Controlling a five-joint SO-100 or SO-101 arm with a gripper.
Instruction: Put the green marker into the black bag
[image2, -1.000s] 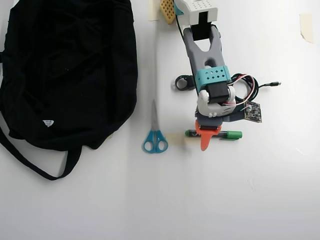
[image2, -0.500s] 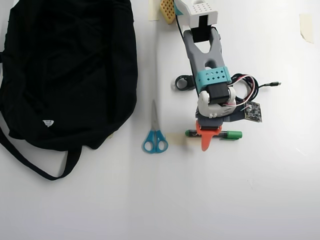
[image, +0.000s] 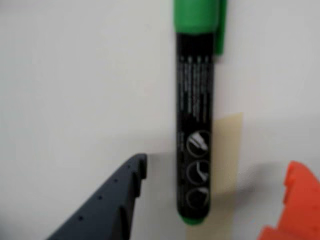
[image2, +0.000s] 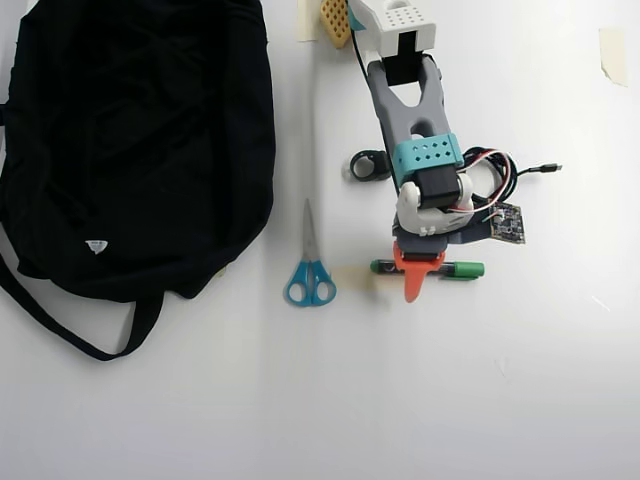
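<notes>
Overhead view: the slim green marker (image2: 462, 269), with its dark barrel and bright green cap, is seen lying flat on the white table (image2: 520, 380), directly beneath the arm's gripper (image2: 410, 280). The cap points to the right in that view, and the small green tip protrudes on the left of the orange finger. The large soft black fabric bag (image2: 140, 140) is spread over the upper left of the table, well apart from the marker, with a small white logo patch near its lower edge and a thin black strap trailing below it. Between the bag and the marker, a pair of blue-handled scissors (image2: 310, 275) is laid with the blades pointing up the picture.

From the wrist view, the marker (image: 195, 125) is shown lengthwise between the two fingers, the dark grey finger (image: 112, 200) on the left and the orange one (image: 292, 205) on the right. The jaws are spread apart, and neither finger is seen touching the barrel. A strip of pale tape (image: 227, 150) is partly covered by the marker. The gripper (image: 212, 180) is thus released, with nothing grasped.
</notes>
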